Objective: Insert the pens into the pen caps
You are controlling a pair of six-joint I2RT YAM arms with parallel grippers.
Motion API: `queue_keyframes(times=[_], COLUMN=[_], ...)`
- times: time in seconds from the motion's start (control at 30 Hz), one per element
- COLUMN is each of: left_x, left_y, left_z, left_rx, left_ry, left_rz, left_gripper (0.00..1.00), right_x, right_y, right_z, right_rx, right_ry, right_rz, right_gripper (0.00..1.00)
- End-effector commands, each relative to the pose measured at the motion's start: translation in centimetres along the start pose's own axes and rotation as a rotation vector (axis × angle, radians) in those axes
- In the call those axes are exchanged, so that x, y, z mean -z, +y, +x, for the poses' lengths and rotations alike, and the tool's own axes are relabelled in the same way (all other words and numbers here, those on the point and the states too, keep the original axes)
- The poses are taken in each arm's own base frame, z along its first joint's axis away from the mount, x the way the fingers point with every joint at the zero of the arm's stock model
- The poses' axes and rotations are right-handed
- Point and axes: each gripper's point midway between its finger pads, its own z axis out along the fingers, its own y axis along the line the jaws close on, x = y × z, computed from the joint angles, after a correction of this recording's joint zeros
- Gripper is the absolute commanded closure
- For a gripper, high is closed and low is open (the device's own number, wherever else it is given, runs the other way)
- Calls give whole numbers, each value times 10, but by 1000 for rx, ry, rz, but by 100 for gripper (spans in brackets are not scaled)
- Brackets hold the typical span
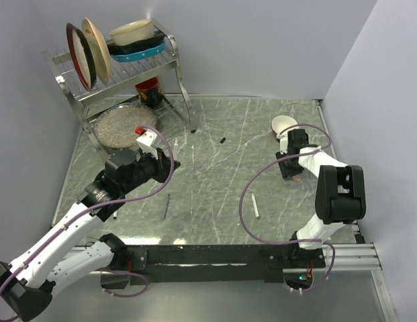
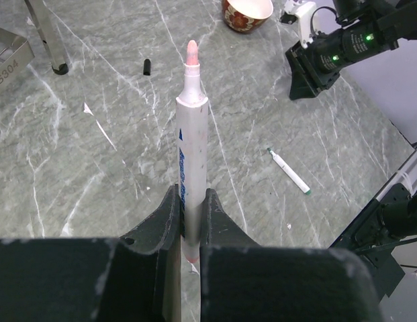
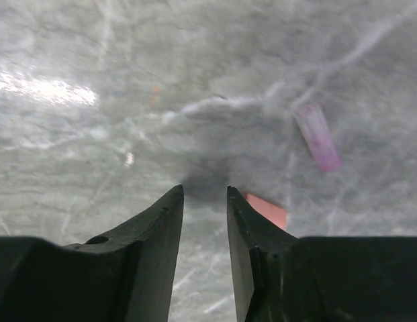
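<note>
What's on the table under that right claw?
A red-orange pen cap, its near end covered by a finger of the right gripper, and a pinkish translucent tube beyond it.

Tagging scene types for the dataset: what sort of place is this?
Probably a robot lab cell staged as a kitchen counter: plain grey walls box in a marble-look table, with a dish rack of plates and bowls at the back.

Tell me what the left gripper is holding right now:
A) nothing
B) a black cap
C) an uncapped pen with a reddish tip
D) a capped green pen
C: in the left wrist view the left gripper is shut on a white pen, whose bare reddish tip points away with no cap on it.
</note>
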Motion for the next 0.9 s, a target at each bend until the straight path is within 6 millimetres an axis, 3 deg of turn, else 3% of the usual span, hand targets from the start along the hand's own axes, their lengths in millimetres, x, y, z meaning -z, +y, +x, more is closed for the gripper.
queue_keyframes(times=[0.0, 0.1, 0.23, 0.5, 0.67, 0.87], left_x=[4, 3, 0, 1, 1, 0], left_y=[-3, -4, -4, -4, -6, -7], left_z=[-14, -13, -10, -10, -10, -9], left_rx=[-21, -21, -24, -23, -26, -24], left_ry=[-57, -52, -39, -40, -38, -32], left_rz=[14, 19, 22, 25, 34, 39], left_gripper=[99, 99, 99, 99, 99, 99], right_x=[19, 19, 19, 9, 9, -4], right_y=[-23, -29, -20, -40, -46, -43], right_z=[-9, -1, 3, 13, 7, 14], right_rx=[29, 55, 78, 98, 108, 109], right_ry=[-60, -65, -119, -41, -46, -7], right_rz=[76, 90, 62, 158, 182, 164], right_gripper=[58, 56, 55, 52, 52, 53])
